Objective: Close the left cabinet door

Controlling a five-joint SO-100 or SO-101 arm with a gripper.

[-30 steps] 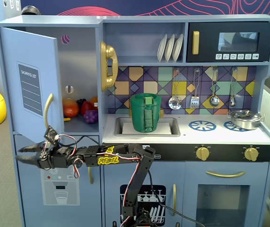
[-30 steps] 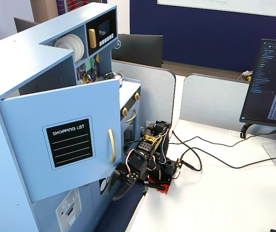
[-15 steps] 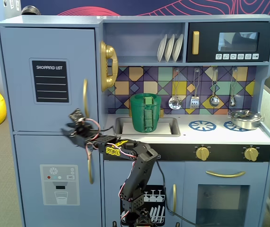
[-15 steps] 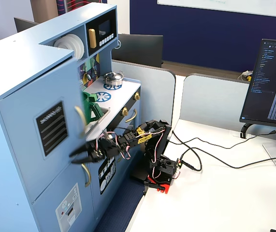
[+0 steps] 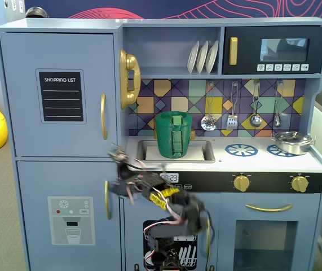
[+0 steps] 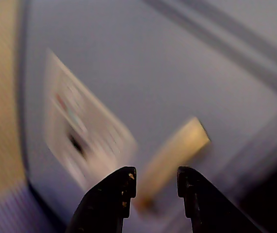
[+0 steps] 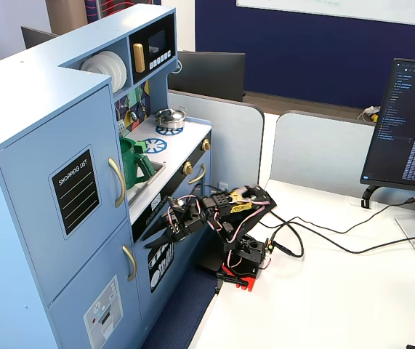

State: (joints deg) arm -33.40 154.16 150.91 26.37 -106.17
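Observation:
The left cabinet door (image 5: 59,84) is a light-blue panel with a black "SHOPPING LIST" chalkboard and a curved gold handle (image 5: 103,116). It sits flush with the cabinet front in both fixed views (image 7: 54,182). My gripper (image 5: 114,187) is lower, in front of the blue panel with the dispenser graphic (image 5: 70,219), close to that panel's gold handle (image 5: 107,199). The blurred wrist view shows my gripper (image 6: 156,177) open and empty, with that handle (image 6: 177,155) just beyond the black fingertips (image 6: 127,177). In the side fixed view my gripper (image 7: 156,238) points at the lower door.
A green pitcher (image 5: 173,134) stands in the sink. A gold toy phone (image 5: 129,79) hangs right of the door. The arm's base (image 7: 240,262) stands on a white desk with cables and a monitor (image 7: 407,123). A steel pot (image 5: 290,141) sits on the stove.

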